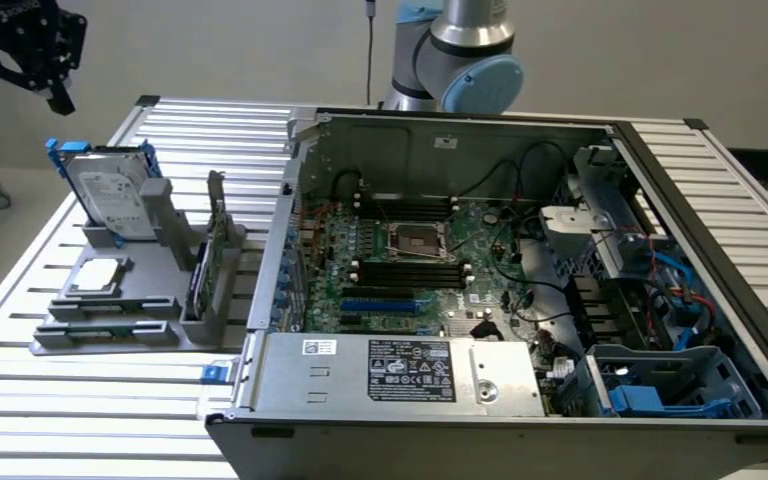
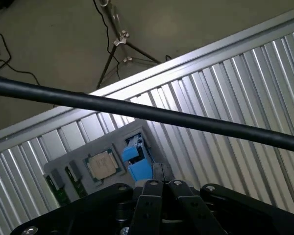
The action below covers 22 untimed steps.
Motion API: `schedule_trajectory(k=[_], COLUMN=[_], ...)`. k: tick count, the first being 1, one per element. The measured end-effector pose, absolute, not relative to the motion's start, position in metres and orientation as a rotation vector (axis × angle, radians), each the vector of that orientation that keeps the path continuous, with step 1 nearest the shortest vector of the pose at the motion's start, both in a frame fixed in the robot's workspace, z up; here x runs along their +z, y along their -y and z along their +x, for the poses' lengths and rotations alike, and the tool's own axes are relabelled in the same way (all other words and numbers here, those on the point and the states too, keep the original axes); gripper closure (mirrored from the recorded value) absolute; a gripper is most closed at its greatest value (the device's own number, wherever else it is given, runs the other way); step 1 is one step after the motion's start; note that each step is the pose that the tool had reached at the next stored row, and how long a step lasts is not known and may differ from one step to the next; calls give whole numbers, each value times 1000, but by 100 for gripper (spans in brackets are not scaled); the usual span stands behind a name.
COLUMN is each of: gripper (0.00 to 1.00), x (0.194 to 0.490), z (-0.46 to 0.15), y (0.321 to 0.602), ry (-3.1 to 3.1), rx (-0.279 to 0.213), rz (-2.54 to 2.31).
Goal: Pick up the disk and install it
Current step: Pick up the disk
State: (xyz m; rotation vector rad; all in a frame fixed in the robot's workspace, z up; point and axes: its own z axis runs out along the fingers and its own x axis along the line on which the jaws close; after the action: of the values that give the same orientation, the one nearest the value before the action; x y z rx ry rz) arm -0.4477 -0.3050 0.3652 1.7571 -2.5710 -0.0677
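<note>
Ribbed metal worktop (image 1: 11,400) carries the open computer case (image 1: 464,140) and a grey rack (image 1: 157,330) where the disk (image 1: 111,195) stands upright, not yet lifted, just below the pincer (image 1: 53,92) — clenched on nothing — so pickup and installation both remain.

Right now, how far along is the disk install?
Done: nothing that shows. The disk stands in the grey holder, outside the open computer case. In hand: nothing; the gripper hangs shut above the disk, apart from it. Left: both the pickup and the installation.
</note>
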Motion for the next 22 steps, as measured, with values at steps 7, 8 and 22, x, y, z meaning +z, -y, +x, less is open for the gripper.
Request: schedule_trajectory(k=[7, 8, 22], gripper=[89, 89, 89], x=[364, 363, 357], z=[-448, -448, -448], y=[305, 305, 305], ry=[2452, 2435, 2166], rx=[-65, -64, -57], rz=[1915, 1937, 2227])
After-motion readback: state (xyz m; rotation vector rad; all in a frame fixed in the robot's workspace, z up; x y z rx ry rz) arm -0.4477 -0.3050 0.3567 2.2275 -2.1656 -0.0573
